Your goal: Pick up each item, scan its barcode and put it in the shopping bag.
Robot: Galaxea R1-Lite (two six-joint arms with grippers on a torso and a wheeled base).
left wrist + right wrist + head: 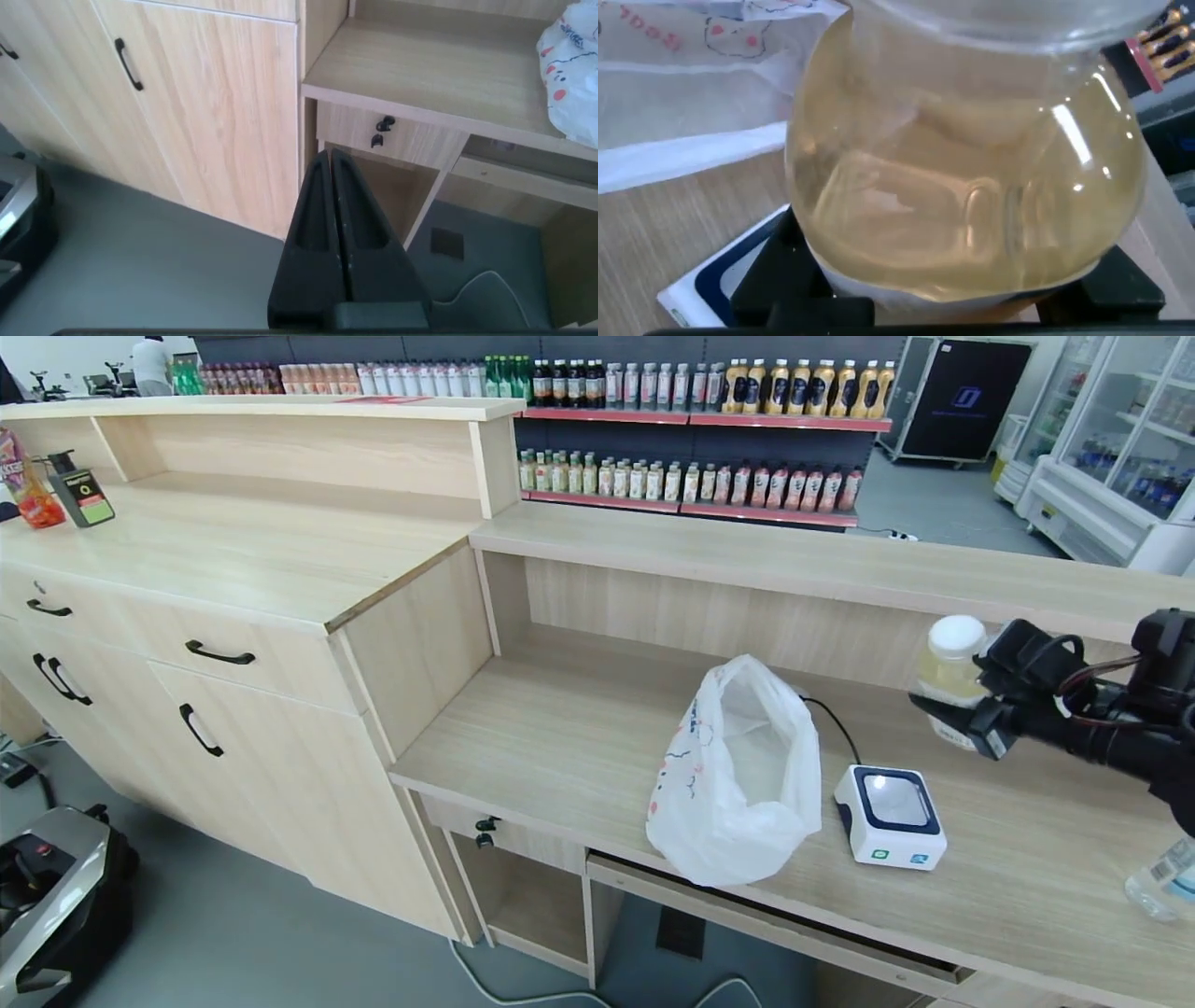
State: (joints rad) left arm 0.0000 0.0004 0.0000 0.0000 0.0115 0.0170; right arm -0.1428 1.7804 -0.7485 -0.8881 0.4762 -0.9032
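The right gripper [954, 707] held a white-capped bottle [947, 672] of pale yellow liquid above the counter [560, 737], toward its back edge and right end. Its fingers [936, 709] were closed around the bottle's lower body, with the bottle upright. In the right wrist view the bottle [962, 215] hung to the right of the scanner [710, 285], with the shopping bag [691, 84] beyond it.

The scanner [892, 814] sat near the counter's front edge, its window facing up. The shopping bag [738, 775] stood just beside it along the same edge, mouth open upward. A second bottle [1162, 882] lay at the counter's right end.

The step in hand looked like the scan. The barcode could not be made out, though a white label band ringed the bottle's base. To do it well, the label would need turning toward the window and holding steady close above it. The bag's limp rim suggested releasing low inside the mouth.

The left gripper [334, 201] was held out in front of the counter and cabinet, fingers [318, 215] pressed together on nothing.
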